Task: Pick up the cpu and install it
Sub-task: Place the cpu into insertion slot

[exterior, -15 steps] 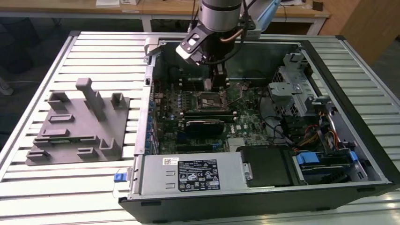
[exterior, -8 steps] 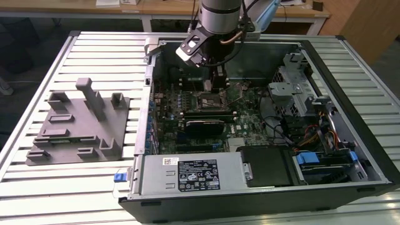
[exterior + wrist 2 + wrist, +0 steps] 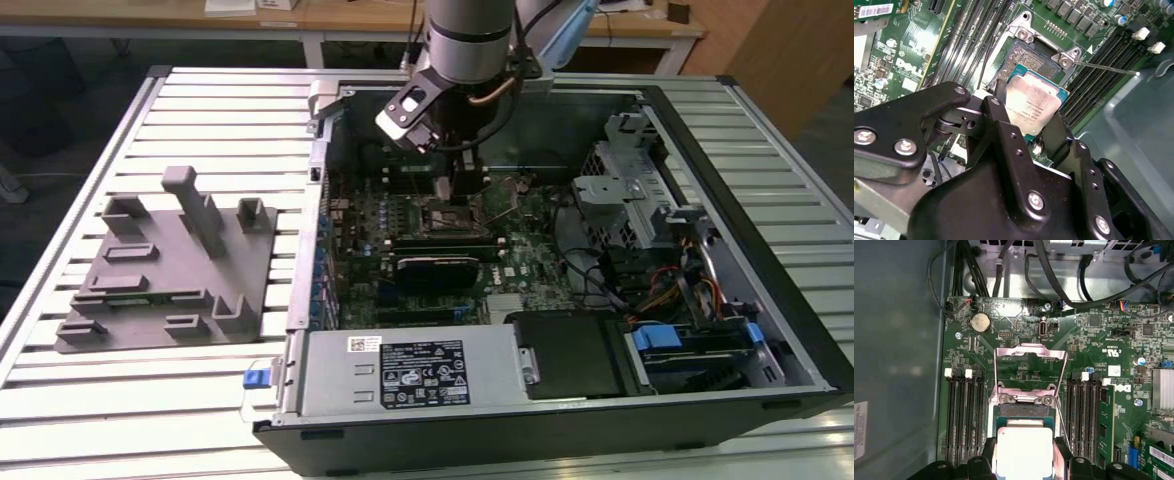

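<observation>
Gripper [image 3: 1030,119] of mine pinches the cpu [image 3: 1035,102] by 2 edges, flat above the open socket [image 3: 447,214] at the exterior view's upper centre, evidently for alignment.

Soft, even room light lit the table [image 3: 134,400]; the case [image 3: 534,440] interior sat in shadow. In the first wrist view the cpu [image 3: 1024,452] top glared blown-out white.

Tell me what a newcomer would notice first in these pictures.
The eye lands on the pale silver cpu, gripped between the tool's black fingers over the open socket on the green motherboard. In the exterior view, the opened computer case sits on a slatted table, with a grey fixture at the exterior view's left.
</observation>
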Robot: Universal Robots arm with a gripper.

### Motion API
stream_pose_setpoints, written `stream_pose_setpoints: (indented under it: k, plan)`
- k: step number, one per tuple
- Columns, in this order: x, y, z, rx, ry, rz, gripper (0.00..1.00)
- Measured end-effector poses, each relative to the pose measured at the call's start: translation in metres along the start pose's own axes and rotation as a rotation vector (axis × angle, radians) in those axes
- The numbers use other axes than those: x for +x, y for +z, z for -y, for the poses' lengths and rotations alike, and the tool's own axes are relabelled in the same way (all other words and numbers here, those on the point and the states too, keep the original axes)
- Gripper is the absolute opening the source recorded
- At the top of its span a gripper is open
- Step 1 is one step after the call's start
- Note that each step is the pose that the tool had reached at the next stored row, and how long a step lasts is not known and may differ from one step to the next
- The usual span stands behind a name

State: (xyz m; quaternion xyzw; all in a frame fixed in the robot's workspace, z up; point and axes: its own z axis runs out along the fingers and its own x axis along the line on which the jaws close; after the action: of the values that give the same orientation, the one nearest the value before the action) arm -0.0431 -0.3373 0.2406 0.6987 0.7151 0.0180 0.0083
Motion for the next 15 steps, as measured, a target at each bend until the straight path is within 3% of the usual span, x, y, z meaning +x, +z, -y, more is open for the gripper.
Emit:
stream_pose_setpoints:
  k: [15]
  plan:
    - [-0.0004,0.0244,0.001,0.0,0.0,0.0,0.53]
